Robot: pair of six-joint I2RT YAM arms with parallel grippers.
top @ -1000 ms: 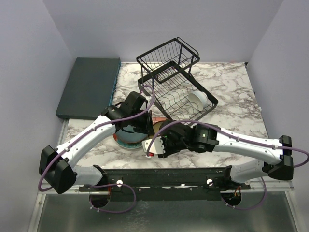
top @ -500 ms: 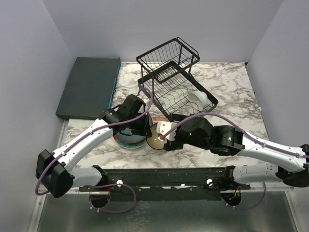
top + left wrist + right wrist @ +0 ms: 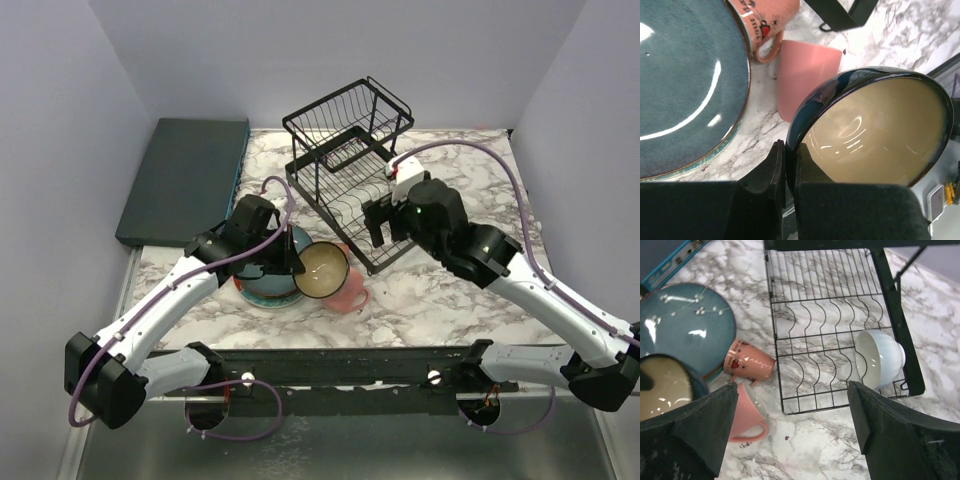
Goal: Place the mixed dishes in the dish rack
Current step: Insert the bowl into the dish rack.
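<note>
Over on the left, the left gripper (image 3: 789,162) is pinched tight on the rim of the dark cream-lined bowl (image 3: 875,135), one finger inside the lip and one outside. The bowl hangs on edge past the fingertips, its cream hollow showing from above. Beneath that hand and to its left lies the dark teal plate (image 3: 685,85). Just beyond the fingertips two mugs lie tipped on the marble, a printed salmon mug (image 3: 760,20) and a plain pink mug (image 3: 807,80) close under the bowl. The dish rack (image 3: 350,150) stands to this hand's right and farther back, apart from the bowl.

I'd judge the step in hand is passing this bowl to the right gripper. A grip on a thin rim lets a bowl swing, so go slowly. Clear the mugs first, keep the bowl on edge, offer its free rim to the right gripper and let go only once that gripper bears it.

The right gripper (image 3: 378,222) hovers over the base's near edge with its jaws spread wide and empty. A white bowl (image 3: 880,357) sits in the slots below it, toward its right finger. That arm looks to be open to take the bowl and had best come in to its free rim.
</note>
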